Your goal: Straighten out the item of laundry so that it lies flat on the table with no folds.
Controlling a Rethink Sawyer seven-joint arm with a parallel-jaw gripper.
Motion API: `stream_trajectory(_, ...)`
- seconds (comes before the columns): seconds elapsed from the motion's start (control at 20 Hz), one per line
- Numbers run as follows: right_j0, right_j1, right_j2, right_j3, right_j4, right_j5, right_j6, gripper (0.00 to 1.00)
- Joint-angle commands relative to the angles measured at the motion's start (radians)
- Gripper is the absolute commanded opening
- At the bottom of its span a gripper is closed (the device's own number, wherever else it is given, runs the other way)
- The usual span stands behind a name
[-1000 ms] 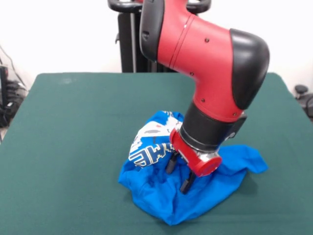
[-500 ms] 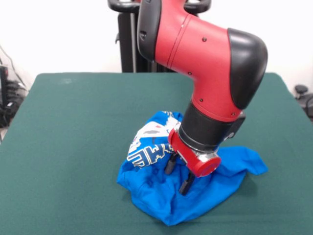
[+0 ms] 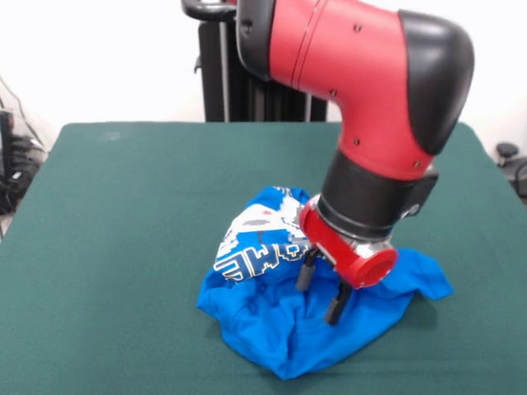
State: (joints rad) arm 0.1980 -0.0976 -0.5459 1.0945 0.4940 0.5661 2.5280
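Covering most of the view, the green table (image 3: 123, 214) carries one thing: the blue T-shirt (image 3: 280, 329), bunched in a crumpled heap toward the near edge, right of centre, its white print folded up on the left side. The red and black arm (image 3: 370, 90) leans down over it. Its pincer (image 3: 321, 288) is released, both dark fingers (image 3: 336, 304) apart and just above the cloth.

I have one camera only, set across the table (image 3: 123, 214) and looking slightly down at it. It sits close: the arm (image 3: 370, 90) fills the upper frame, and the table's near edge is cut off.
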Motion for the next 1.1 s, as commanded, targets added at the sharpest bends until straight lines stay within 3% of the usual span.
stream_trajectory(0.05,-0.011,-0.064,0.164,0.083,0.017,0.021,0.098,1.00)
stream_trajectory(1.1,-0.040,0.004,0.184,0.082,-0.020,-0.087,0.097,1.00)
